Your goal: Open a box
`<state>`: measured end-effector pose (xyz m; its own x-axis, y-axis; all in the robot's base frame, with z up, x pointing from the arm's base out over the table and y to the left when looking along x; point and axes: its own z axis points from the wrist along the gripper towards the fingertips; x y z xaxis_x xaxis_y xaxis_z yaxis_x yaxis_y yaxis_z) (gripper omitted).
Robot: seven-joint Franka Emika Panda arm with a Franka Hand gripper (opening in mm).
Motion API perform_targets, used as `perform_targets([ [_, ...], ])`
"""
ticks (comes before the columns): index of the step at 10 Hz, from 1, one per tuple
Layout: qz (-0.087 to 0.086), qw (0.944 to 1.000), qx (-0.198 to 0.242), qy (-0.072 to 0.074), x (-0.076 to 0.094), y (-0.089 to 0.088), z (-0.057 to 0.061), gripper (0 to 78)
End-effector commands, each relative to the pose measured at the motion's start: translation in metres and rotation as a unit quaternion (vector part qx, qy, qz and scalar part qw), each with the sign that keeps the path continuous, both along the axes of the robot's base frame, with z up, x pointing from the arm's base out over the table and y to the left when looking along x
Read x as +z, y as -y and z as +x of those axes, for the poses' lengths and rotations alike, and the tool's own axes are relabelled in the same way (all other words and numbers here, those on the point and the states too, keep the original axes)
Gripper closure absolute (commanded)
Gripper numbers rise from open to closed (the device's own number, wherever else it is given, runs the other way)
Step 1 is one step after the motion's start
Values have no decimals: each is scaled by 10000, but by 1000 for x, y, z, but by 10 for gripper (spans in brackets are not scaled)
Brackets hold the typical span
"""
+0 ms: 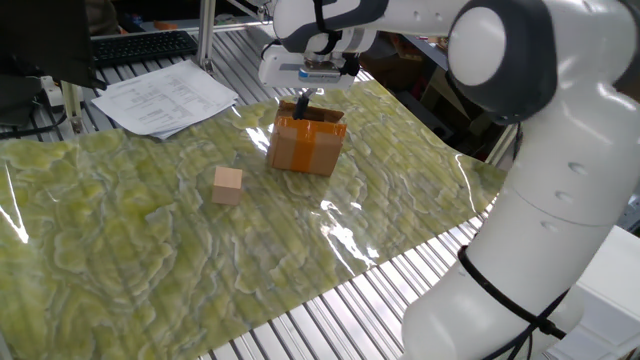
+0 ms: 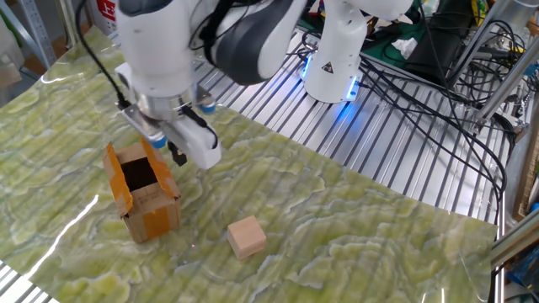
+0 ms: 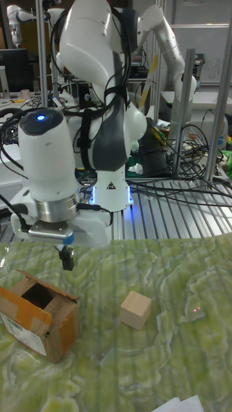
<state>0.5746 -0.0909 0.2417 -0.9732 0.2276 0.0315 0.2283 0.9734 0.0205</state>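
Hovering just above the box's [image 2: 141, 192] upper right edge in the other fixed view, gripper [image 2: 178, 155] fingers close together, narrow, holding nothing. Box sits left of centre on the green-patterned counter [image 2: 354, 236], flaps up, top open, dark inside, orange tape band on its side. Wooden cube [image 2: 247, 236] lies apart, lower right of box. Papers [image 1: 165, 97] upper left in one fixed view.
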Motion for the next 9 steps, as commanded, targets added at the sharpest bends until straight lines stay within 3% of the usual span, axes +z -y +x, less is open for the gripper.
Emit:
perform_targets([
  [1,-11,9999,168,26,-6,22,20,776],
  [9,-29,9992,385,45,-17,48,37,776],
])
